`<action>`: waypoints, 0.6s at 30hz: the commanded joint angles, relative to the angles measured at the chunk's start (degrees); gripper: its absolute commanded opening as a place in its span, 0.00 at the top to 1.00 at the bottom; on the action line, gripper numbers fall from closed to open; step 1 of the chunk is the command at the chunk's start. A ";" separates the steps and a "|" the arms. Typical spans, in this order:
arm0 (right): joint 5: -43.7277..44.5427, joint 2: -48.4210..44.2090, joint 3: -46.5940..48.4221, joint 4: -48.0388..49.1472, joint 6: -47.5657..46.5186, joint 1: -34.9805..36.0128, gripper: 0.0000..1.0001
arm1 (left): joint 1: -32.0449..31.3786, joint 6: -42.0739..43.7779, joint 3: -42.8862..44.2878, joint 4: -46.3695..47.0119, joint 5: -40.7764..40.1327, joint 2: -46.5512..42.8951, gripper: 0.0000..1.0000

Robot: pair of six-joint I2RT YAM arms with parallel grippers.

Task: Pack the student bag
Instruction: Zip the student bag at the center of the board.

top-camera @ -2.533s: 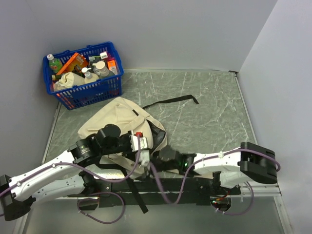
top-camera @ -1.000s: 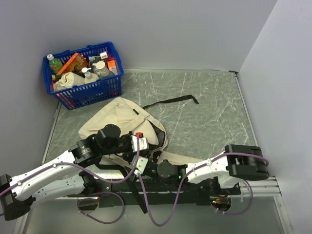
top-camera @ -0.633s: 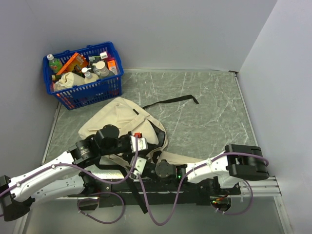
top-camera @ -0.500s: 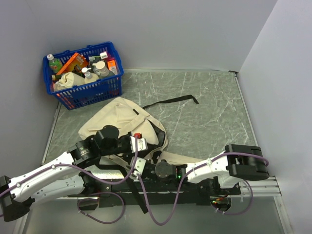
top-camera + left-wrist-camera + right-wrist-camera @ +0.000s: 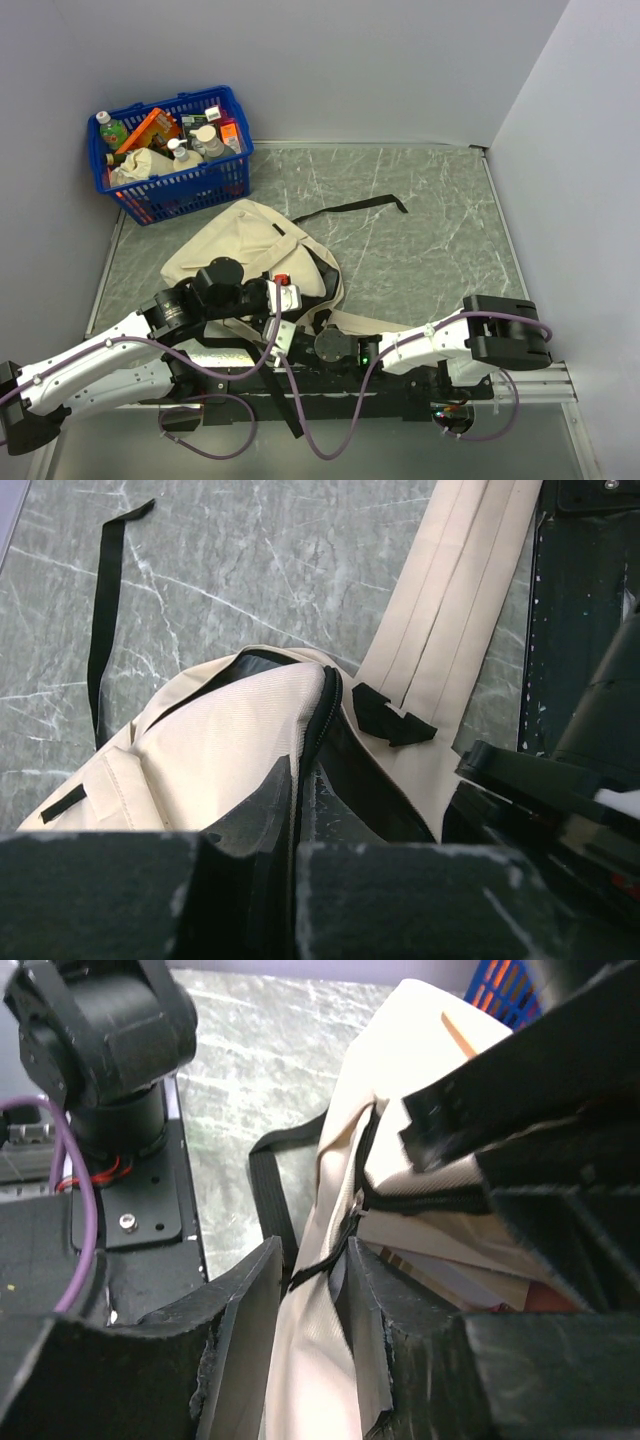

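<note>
- Shows student bag [image 5: 225,250] flat on table [image 5: 430,220], left of centre, near blue basket [image 5: 180,185].
- Runs lengthwise roughly left-right; points dark mouth rightward at the right arm (closed end left).
- Pinches mouth's zipper edge in left gripper [image 5: 296,825], jaws fully together.
- Closes on cream fabric by the mouth with right gripper [image 5: 310,1310], not yet clamped, jaws narrow; books [image 5: 450,1275] inside.

bag [image 5: 240,235]: cream woven cloth, matt, fine twill rib | strap [image 5: 108,610]: black webbing, matt | table [image 5: 430,220]: grey-green marbled, smooth, faint sheen | basket [image 5: 200,180]: blue plastic lattice, glossy | left gripper [image 5: 296,880] pads [image 5: 100,900]: dark, rough, grainy | left arm [image 5: 100,365]: white smooth shell, slight gloss
</note>
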 commanded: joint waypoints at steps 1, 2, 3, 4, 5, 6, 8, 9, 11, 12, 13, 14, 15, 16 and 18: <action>-0.87 -0.13 2.39 0.92 2.02 -1.72 0.60 | -0.13 -0.14 -0.12 3.95 2.76 -0.96 0.99; -1.22 -0.57 2.39 0.57 2.37 -1.99 0.60 | -0.13 -0.14 -0.21 3.95 2.85 -1.05 0.99; -2.01 -0.75 2.30 0.22 3.24 -2.51 0.61 | -0.13 -0.14 -0.21 3.95 2.85 -1.05 0.99; -2.45 -0.83 2.30 -0.13 3.51 -2.69 0.62 | -0.13 -0.14 -0.21 3.86 3.02 -1.05 0.99; -2.72 -0.75 2.56 -0.49 3.69 -2.78 0.63 | -0.13 0.03 -0.21 3.77 3.02 -1.05 0.99; -2.81 -0.66 2.65 -1.36 4.04 -2.87 0.66 | -0.13 0.03 -0.12 3.68 3.02 -1.05 0.99; -3.51 -0.57 2.74 -1.98 4.48 -3.13 0.71 | -0.22 0.21 -0.03 3.68 3.02 -0.87 0.99; -3.86 -0.66 2.74 -2.42 4.92 -3.22 0.78 | -0.13 0.29 0.05 3.68 3.02 -0.87 0.99; -4.47 -1.01 2.48 -2.60 5.45 -3.48 0.89 | -0.13 0.38 0.05 3.42 3.29 -0.79 0.99; -4.74 -1.27 2.39 -2.69 5.54 -3.48 0.92 | -0.13 0.38 -0.03 3.51 3.29 -0.78 0.99; -4.91 -1.54 2.39 -3.38 5.36 -3.48 0.96 | -0.13 0.56 -0.21 3.42 3.29 -0.96 0.99; -4.92 -1.71 2.65 -3.82 5.36 -3.48 1.00 | -0.13 0.65 -0.38 3.33 3.55 -0.87 0.99; -4.83 -1.80 2.65 -4.09 5.36 -3.48 1.00 | -0.22 0.73 -0.47 3.24 3.64 -0.96 0.96; -4.48 -2.06 2.65 -4.27 5.45 -3.48 1.00 | -0.13 1.60 -0.65 3.07 4.07 -1.13 0.93; -3.60 -2.24 2.74 -4.44 5.71 -3.48 1.00 | -0.13 2.14 -1.00 2.11 5.12 -1.31 0.71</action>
